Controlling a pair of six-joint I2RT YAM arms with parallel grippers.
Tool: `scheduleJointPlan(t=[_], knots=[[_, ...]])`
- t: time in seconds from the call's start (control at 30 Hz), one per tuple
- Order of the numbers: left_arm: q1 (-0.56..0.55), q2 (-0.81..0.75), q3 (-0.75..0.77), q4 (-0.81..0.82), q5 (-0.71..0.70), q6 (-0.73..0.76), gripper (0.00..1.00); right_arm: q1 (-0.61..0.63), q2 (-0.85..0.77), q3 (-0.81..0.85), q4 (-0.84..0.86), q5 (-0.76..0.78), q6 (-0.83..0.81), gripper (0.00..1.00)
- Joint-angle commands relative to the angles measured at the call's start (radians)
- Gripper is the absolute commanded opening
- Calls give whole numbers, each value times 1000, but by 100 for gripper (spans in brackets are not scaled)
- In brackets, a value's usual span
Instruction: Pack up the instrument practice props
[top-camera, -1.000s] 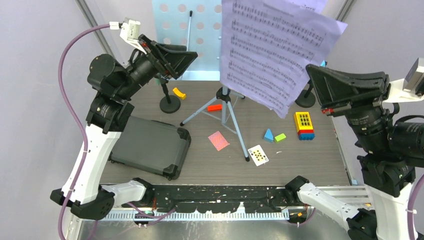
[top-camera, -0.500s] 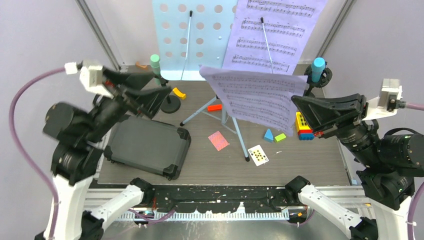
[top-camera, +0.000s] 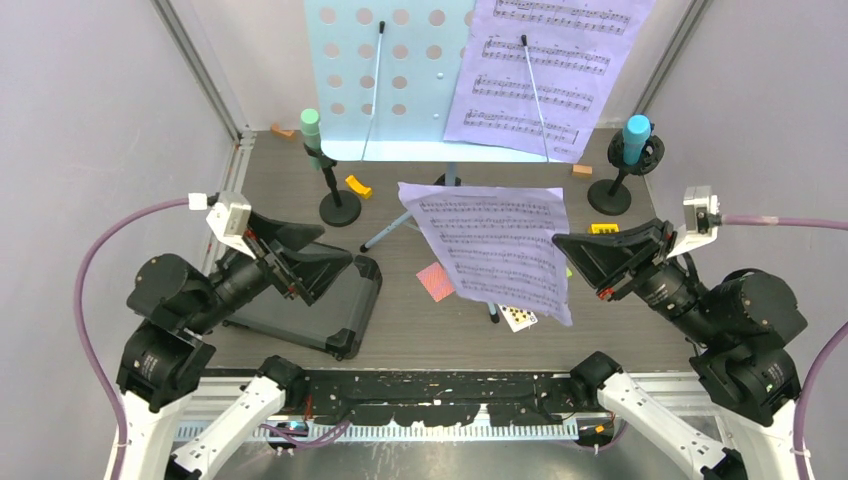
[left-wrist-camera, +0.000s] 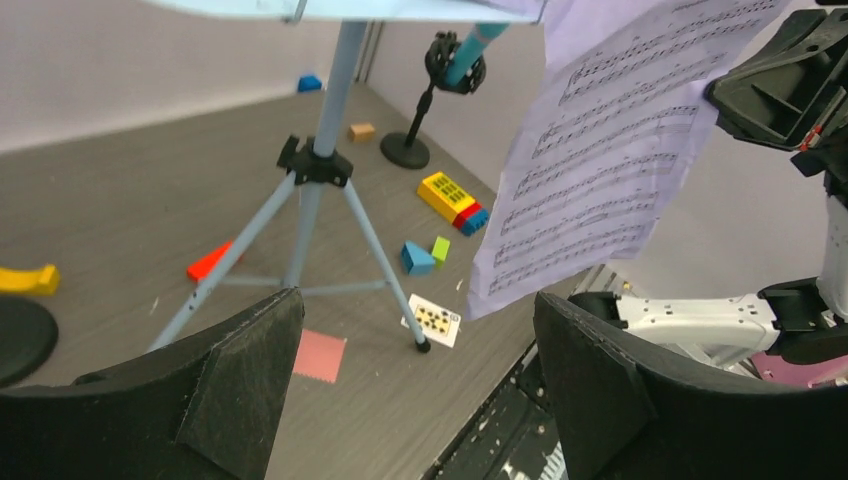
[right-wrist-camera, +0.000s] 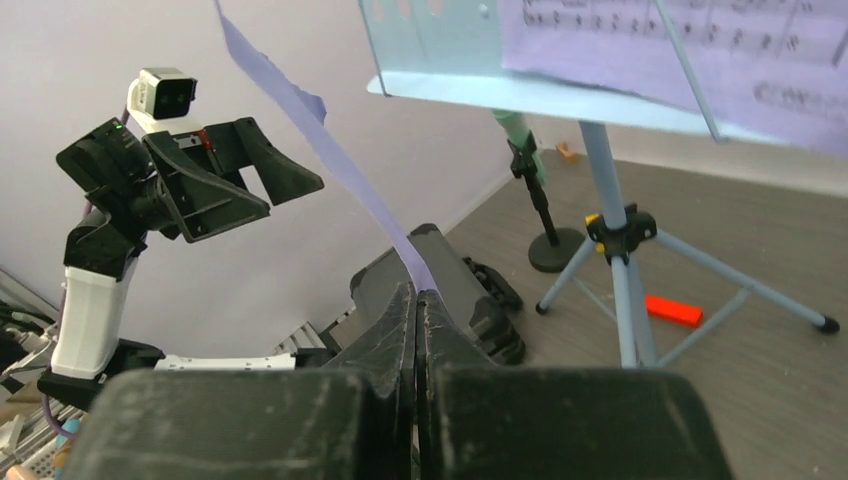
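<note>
Jaws on the left arm (top-camera: 190, 290) stand spread wide with nothing between them. They sit at the left of the overhead view and overlap the upper edge of a black case (top-camera: 300, 305) that lies flat on the table (top-camera: 410, 330). In the left wrist view the two black fingers (left-wrist-camera: 235, 360) show at the bottom of the frame with a broad gap between them.

Up and to the right, the green microphone (top-camera: 311, 128) sits upright on its black round-based pole (top-camera: 339, 207). A yellow curved block (top-camera: 358, 186) lies just beside the base.

At top centre stands the pale blue music rack (top-camera: 385, 70), its tripod legs (top-camera: 398, 230) spread on the table. One lilac sheet (top-camera: 545, 75) rests on the rack's right half under a thin wire arm (top-camera: 536, 95).

A second lilac sheet (top-camera: 495, 250) hangs in the air at mid-frame, in front of the tripod and clear of the table. Below it lie a red card (top-camera: 436, 282) and a playing card (top-camera: 517, 318), the latter partly hidden by the paper.

Jaws on the right arm (top-camera: 750, 310) are pressed together on this second sheet's right edge. The right wrist view shows the edge nipped between the fingertips (right-wrist-camera: 400, 330), with the paper curving up toward the upper left.

At upper right the blue microphone (top-camera: 636, 135) stands on its own pole (top-camera: 610, 197), near a small tan block (top-camera: 582, 170).
</note>
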Motion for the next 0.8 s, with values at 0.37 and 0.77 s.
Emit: scheduleJointPlan(t=[0.37, 0.77], knots=[[-2, -25, -64, -35, -22, -22, 88, 4, -92, -191, -369, 632, 145, 0], [-2, -36, -95, -62, -43, -12, 87, 4, 161, -332, -369, 931, 156, 0]])
